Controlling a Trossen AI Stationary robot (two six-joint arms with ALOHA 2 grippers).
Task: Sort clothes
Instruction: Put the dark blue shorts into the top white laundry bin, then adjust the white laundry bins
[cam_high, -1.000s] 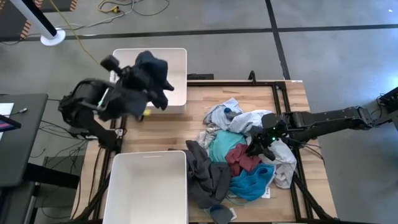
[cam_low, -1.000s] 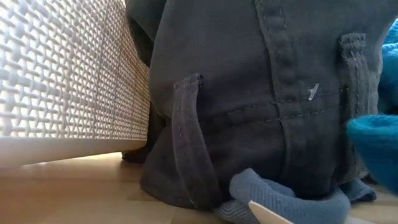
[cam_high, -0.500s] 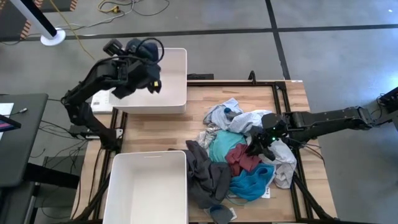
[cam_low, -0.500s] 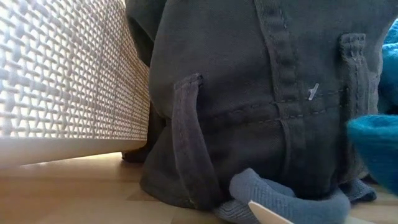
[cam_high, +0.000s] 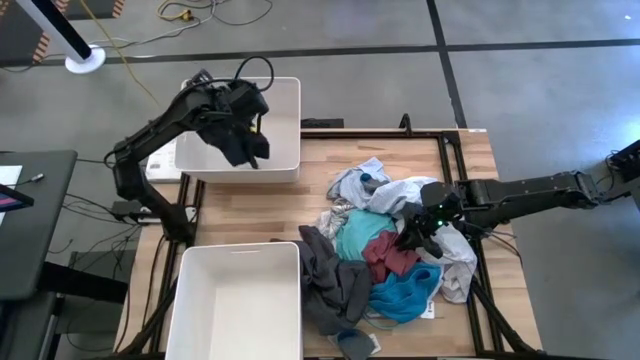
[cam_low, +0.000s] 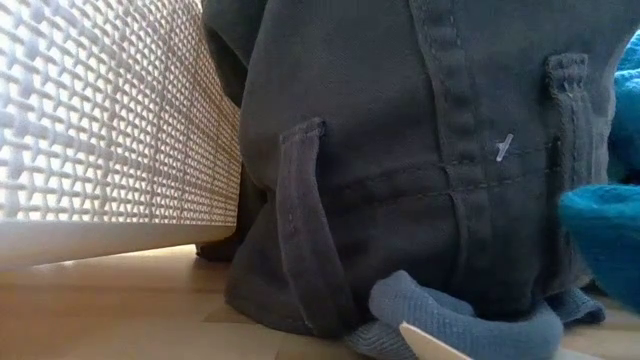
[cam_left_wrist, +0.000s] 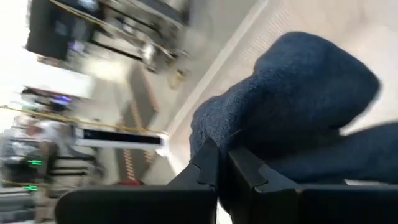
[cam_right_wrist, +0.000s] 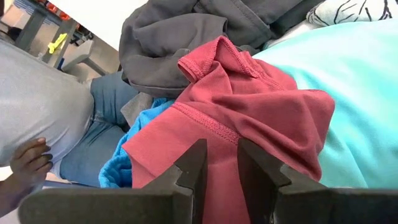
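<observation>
My left gripper (cam_high: 235, 108) is up over the far white bin (cam_high: 285, 100), shut on a navy garment (cam_high: 246, 145) that hangs from it above the bin's inside. The other clothes lie heaped on the table's right half: teal (cam_high: 355, 235), maroon (cam_high: 390, 255), bright blue (cam_high: 405, 295), dark grey trousers (cam_high: 335, 280) and pale pieces (cam_high: 365, 185). My right gripper (cam_high: 415, 235) hovers just above this heap with its fingers at the maroon garment (cam_right_wrist: 249, 106). My left gripper pinches a bunched part of the navy garment (cam_left_wrist: 249, 134) between its two fingers (cam_left_wrist: 208, 165); which part does not show. The fingers slant downward. The garment is lifted clear and hangs slack below them over the far bin. My right gripper has the maroon garment's cloth (cam_right_wrist: 222, 155) beyond the tips of its two narrowly parted fingers (cam_right_wrist: 196, 165). It slants down toward the heap from the table's right side. The garment lies on the teal one (cam_right_wrist: 354, 93) and the rest of the pile, not lifted.
A second white bin (cam_high: 235, 300) stands at the table's near left; its mesh wall (cam_low: 100, 120) fills the left of the low view beside the dark grey trousers (cam_low: 420, 170). Bare wood (cam_high: 260, 210) lies between the two bins.
My left gripper has swung from beyond the table's left edge toward the far bin, sinking and tipping downward. It stays shut on the navy garment, which went along and now hangs over the bin's inside. The pile has not moved.
</observation>
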